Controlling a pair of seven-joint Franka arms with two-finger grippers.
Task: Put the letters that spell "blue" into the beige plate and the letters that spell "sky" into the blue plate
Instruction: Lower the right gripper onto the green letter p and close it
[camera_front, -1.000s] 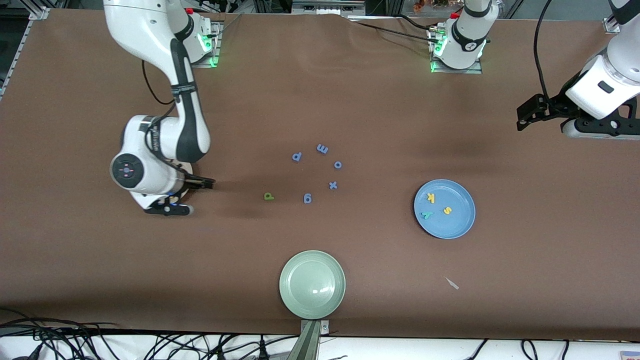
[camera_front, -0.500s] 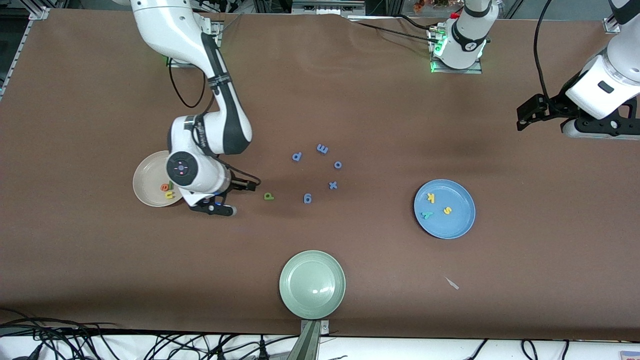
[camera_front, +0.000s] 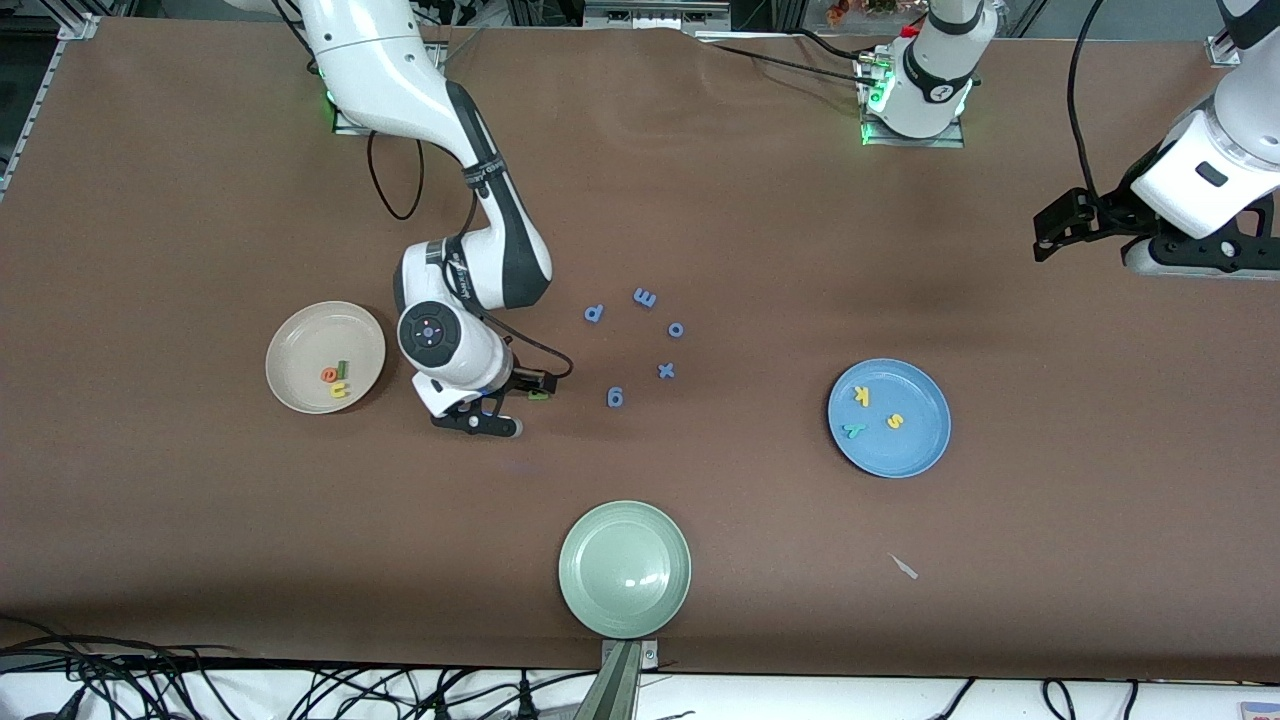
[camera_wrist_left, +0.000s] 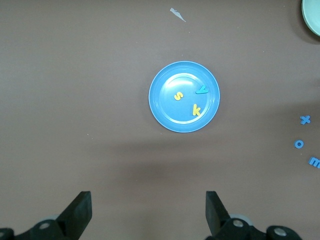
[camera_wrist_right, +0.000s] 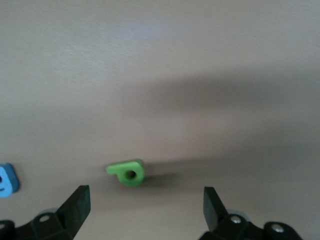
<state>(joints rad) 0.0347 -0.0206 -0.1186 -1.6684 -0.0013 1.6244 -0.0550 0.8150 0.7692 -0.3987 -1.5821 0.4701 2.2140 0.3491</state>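
Right tool (camera_wrist_right: 142, 207) agape, apparently low over green b (camera_wrist_right: 128, 173) — left tool (camera_wrist_left: 148, 212) idle

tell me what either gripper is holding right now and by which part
Nothing is held. The right gripper is open over the olive-green b on the table; the left gripper waits open, empty.
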